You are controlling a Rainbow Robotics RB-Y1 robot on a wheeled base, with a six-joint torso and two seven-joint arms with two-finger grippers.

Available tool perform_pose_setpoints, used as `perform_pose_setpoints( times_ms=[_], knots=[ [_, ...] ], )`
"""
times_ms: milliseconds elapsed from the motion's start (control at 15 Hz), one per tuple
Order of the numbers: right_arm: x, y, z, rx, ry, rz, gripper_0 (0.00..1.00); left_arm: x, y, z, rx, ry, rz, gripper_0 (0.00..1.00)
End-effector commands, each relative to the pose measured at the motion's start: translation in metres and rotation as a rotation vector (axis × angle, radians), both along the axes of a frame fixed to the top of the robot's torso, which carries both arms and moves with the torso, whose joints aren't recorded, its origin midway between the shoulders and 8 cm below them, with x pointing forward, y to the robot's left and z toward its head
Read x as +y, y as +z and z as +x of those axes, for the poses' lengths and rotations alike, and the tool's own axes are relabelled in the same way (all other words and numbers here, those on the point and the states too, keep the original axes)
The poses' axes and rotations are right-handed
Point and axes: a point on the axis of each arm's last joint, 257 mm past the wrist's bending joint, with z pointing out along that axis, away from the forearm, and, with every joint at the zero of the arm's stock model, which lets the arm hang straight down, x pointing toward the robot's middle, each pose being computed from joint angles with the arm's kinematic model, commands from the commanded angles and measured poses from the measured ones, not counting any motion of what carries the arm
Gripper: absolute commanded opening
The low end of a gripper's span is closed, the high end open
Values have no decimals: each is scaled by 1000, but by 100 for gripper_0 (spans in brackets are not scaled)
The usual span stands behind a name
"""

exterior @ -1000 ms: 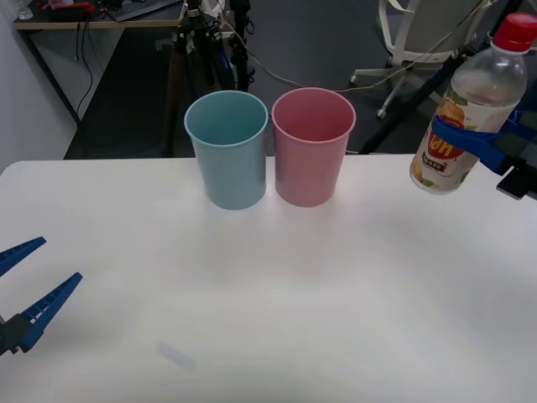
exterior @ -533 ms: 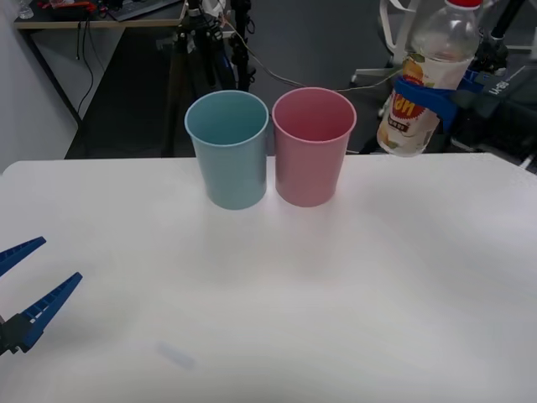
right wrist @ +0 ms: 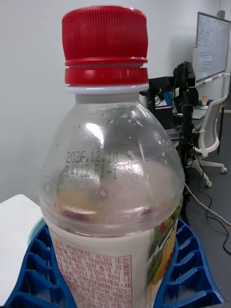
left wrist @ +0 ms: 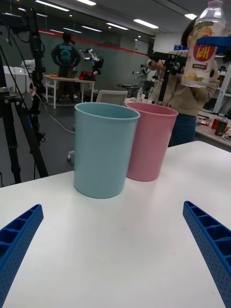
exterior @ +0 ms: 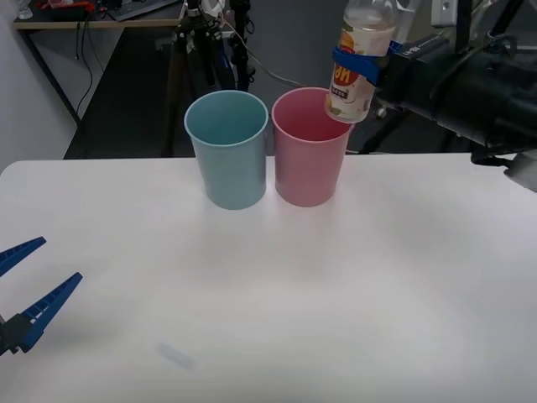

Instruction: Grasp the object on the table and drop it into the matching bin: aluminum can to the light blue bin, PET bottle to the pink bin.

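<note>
The PET bottle point(exterior: 351, 88), clear with a red cap and an orange-yellow label, hangs upright in the air with my right gripper point(exterior: 357, 65) shut around its middle. Its base is over the right part of the pink bin's rim point(exterior: 309, 159). The light blue bin point(exterior: 228, 159) stands touching the pink one on its left, near the far edge of the white table point(exterior: 294, 294). In the right wrist view the bottle point(right wrist: 115, 168) sits between the blue fingers point(right wrist: 38, 274). My left gripper point(exterior: 59, 260) rests open at the table's near left, facing both bins point(left wrist: 103, 149) point(left wrist: 149, 139) and the raised bottle point(left wrist: 199, 48).
Behind the table's far edge are a tripod point(exterior: 180, 50) and a white office chair point(exterior: 411, 34) on a dark floor. My right arm's black body point(exterior: 470, 92) reaches in from the right above the far edge.
My right gripper has carried the bottle left, from the table's right side to above the pink bin's rim. The left gripper has not moved.
</note>
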Motion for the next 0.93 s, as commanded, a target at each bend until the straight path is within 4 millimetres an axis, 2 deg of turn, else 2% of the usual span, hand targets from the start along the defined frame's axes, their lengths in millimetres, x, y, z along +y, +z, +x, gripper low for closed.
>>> perform_pose_setpoints(
  times_ms=[67, 400, 800, 933],
  knots=[
    [9, -4, 19, 5, -25, -4, 0, 0, 0, 0, 0, 0, 0, 100],
    [21, -26, 55, 4, -101, -31, 0, 0, 0, 0, 0, 0, 0, 100],
    [43, -33, 83, 14, -140, -13, 0, 0, 0, 0, 0, 0, 0, 100],
    [44, -35, 86, 5, -148, -23, 0, 0, 0, 0, 0, 0, 0, 100]
  ],
)
